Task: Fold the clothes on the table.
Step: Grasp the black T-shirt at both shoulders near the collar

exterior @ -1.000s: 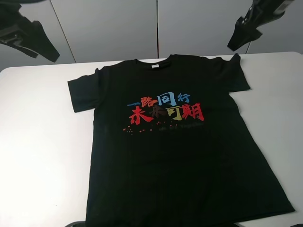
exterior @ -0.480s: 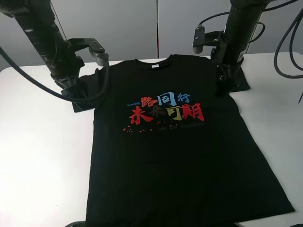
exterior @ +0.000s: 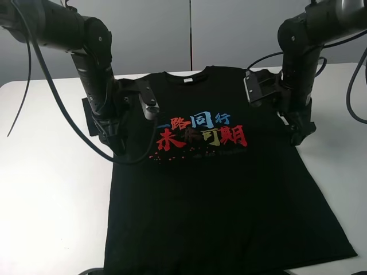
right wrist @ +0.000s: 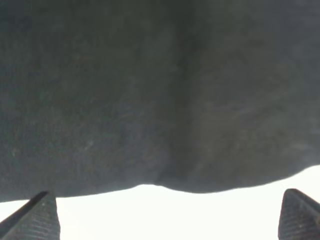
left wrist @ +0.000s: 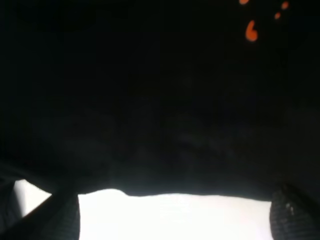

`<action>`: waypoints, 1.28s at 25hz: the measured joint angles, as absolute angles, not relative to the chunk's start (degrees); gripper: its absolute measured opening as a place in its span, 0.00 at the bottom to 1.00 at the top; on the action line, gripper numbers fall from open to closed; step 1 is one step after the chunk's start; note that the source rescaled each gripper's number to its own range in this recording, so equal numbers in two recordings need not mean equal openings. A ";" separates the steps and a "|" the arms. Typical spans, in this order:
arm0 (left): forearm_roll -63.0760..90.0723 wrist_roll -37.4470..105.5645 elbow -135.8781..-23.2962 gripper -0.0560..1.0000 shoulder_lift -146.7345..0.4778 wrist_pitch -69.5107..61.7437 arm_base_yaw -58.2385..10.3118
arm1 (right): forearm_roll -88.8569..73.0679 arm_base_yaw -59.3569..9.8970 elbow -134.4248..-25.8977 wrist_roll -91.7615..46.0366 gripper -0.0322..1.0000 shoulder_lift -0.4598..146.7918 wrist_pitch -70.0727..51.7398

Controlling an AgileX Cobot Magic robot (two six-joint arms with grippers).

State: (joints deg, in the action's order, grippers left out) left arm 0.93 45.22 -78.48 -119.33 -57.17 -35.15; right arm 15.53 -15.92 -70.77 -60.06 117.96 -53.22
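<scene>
You've got 1 black T-shirt (exterior: 218, 195), red/blue/yellow print on chest, spread flat mid-table on the white table (exterior: 46, 189). Count: 1 shirt, 2 grippers. Collar points to table's far edge, hem to near edge, so long axis runs far-to-near. Left gripper (exterior: 118, 150) sits left of table centre, right gripper (exterior: 301, 137) right of it; both spread wide, gripping nothing.
</scene>
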 joint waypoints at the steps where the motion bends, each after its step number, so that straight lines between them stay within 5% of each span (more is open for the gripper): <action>1: 0.50 45.17 -78.48 0.98 -119.75 -57.17 -35.15 | 15.53 -15.92 -70.50 -60.06 0.94 117.96 -52.61; 32: -6.30 42.12 -79.30 0.98 -125.38 -53.28 -38.89 | 11.27 -15.92 -70.51 -57.70 0.94 117.96 -47.82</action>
